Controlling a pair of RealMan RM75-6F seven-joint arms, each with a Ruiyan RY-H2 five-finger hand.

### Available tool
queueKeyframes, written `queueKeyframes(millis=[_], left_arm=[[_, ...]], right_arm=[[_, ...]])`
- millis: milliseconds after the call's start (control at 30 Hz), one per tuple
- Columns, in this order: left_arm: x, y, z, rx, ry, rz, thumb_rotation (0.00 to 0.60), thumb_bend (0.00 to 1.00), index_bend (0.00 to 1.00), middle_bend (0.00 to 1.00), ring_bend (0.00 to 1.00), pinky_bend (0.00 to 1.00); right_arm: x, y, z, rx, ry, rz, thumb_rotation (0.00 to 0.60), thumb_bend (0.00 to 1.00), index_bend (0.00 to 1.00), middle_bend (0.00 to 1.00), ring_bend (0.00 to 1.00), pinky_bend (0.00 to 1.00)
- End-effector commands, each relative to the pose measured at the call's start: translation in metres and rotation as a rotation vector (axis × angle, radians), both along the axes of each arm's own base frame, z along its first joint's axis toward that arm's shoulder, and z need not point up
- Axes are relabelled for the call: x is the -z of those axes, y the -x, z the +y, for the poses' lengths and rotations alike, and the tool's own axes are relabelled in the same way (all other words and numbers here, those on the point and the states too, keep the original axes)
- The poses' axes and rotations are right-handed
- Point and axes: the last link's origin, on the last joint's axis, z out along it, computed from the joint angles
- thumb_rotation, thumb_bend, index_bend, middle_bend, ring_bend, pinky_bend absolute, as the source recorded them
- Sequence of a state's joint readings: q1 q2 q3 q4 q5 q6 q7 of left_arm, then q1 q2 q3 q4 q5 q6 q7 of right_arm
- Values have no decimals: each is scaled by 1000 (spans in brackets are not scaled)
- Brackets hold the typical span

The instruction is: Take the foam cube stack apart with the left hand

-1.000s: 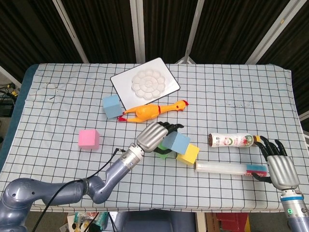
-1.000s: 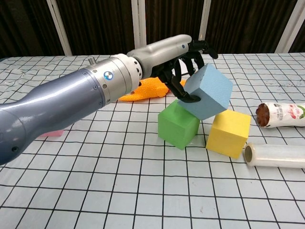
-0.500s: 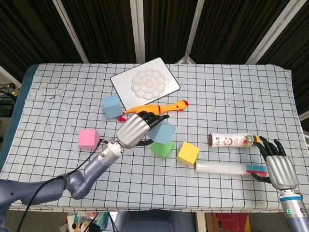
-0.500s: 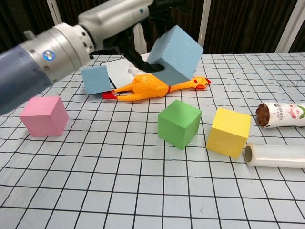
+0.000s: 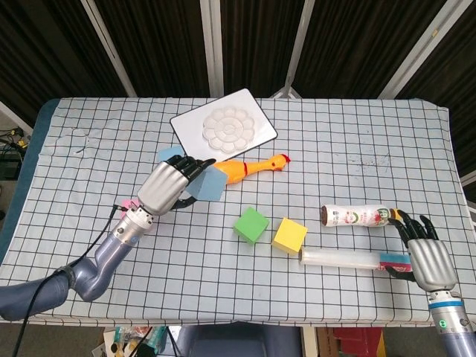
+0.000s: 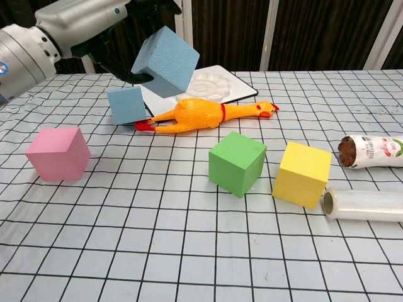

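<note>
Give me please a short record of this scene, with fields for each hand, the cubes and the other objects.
left hand: holds a blue cube in the air
right hand: low at the table's near edge, holding nothing
cubes on table: green cube, yellow cube, pink cube, second blue cube
other: rubber chicken, white palette, bottle, film roll

The head view looks steeply down from above onto the whole checkered tabletop point(image 5: 312, 134). The chest view sits low and close, facing across it. Both share the green foam cube point(image 5: 251, 224) point(image 6: 237, 163) and its neighbours.
</note>
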State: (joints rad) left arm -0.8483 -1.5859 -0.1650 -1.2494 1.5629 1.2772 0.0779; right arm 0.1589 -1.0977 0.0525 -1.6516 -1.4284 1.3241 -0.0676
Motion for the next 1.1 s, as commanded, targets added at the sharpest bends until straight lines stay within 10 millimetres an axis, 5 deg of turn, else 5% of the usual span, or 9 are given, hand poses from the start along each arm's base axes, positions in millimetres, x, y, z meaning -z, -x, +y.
queueKeyframes(millis=[33,433,500,600,667,867,1100], left_arm=[[30,-20,11,85,-26,43,600,338,178,381,343,395],[102,-69,32,95,-21,143,600,256,187,351,293,382],[110,-75,34,97,-34,160,600,197,159,273,183,321],[117,-77,42,79,-78,219,600,52,63,75,10,93],[118,-77,48,61,-140,268,600,16,15,3,0,8],[112,-80,52,85,-352,397,600,13,9,0,0,0],[94,-64,20,149,-432,274,600,16,23,0,0,24]], right_arm=[[0,1,-1,5,1,-1,600,27,179,67,158,37],[-3,2,-1,8,6,-7,600,26,179,67,158,36],[-4,3,-1,9,7,-7,600,27,179,67,158,37],[-3,3,-1,9,5,-5,600,27,179,67,158,37],[-3,3,-1,8,1,-5,600,27,179,67,158,37],[0,1,-1,3,-14,-5,600,27,179,67,158,37],[-1,-1,1,-7,-15,-6,600,27,179,67,159,37]])
